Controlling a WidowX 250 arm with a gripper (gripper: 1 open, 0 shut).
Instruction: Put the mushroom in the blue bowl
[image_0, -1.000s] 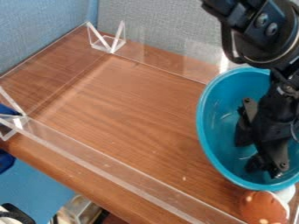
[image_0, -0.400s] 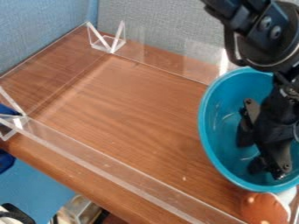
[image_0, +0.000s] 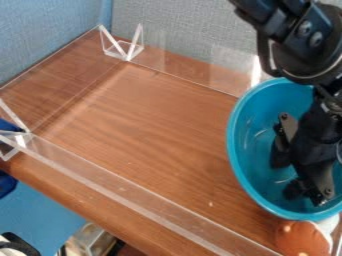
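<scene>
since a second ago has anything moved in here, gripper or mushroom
Very little visibly changed. The gripper hangs down inside the blue bowl as before, and the mushroom lies outside the bowl by its near rim, in almost the same spot.
</scene>
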